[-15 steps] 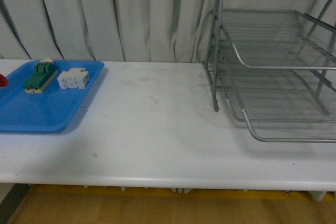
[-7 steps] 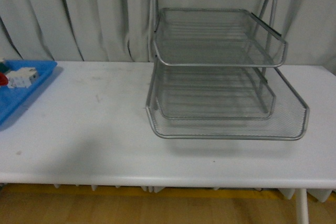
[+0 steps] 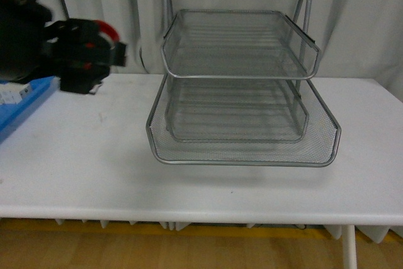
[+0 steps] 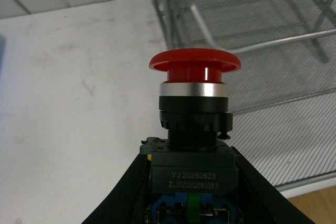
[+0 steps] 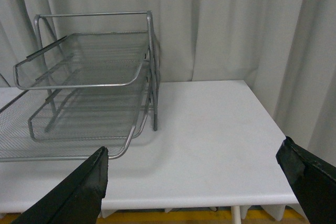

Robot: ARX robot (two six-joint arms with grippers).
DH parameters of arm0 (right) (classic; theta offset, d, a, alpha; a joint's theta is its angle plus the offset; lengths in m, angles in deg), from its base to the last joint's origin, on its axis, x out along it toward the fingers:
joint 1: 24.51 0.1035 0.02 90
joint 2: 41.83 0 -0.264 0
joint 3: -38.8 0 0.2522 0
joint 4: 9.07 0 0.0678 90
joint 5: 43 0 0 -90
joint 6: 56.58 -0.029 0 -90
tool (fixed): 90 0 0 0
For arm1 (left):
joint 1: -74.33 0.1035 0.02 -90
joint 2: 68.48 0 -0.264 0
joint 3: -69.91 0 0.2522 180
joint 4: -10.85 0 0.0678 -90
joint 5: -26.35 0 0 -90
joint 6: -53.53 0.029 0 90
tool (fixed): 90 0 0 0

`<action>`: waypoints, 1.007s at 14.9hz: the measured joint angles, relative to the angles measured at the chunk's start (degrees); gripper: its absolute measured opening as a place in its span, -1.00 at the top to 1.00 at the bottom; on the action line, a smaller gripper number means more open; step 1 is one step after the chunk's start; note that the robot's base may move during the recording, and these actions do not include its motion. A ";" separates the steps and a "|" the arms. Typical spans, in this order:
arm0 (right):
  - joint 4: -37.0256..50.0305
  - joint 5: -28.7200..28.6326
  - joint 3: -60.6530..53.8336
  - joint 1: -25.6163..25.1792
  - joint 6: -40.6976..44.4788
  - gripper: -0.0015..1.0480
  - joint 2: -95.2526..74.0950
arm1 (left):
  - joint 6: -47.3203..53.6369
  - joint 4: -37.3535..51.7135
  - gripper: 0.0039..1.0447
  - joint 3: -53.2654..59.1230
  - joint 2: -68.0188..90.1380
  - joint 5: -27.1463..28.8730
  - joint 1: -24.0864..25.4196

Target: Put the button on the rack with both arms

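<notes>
Red button (image 4: 194,66), label (image 4: 193,180) legible left-wrist only

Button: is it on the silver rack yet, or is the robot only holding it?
Not yet. Done: the red button is off the table, clamped in the left gripper. In hand: it hangs beside the rack, whose shelves look empty. Left: set it on a shelf and let go. The right gripper is open, holding nothing.

A lab-like test setup: white table (image 3: 94,155), grey curtain (image 3: 352,23) backdrop.
</notes>
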 joint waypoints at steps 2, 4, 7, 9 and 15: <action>-0.02 0.00 0.00 0.00 0.00 -0.87 0.00 | 1.86 -2.75 0.32 -9.86 7.41 -0.28 -4.31; -0.02 0.00 0.00 0.00 0.00 -0.87 0.00 | 3.72 -4.44 0.32 -17.46 13.68 -0.81 -8.28; -0.02 0.00 0.00 0.00 0.00 -0.87 0.00 | 6.21 -8.33 0.32 -23.96 21.35 -1.42 -11.39; -0.02 0.00 0.00 0.00 0.00 -0.87 0.00 | 6.25 -10.62 0.32 -26.16 24.22 -2.89 -11.89; -0.02 0.00 0.00 0.00 0.00 -0.87 0.00 | 7.67 -13.73 0.32 -30.08 30.23 -3.58 -13.25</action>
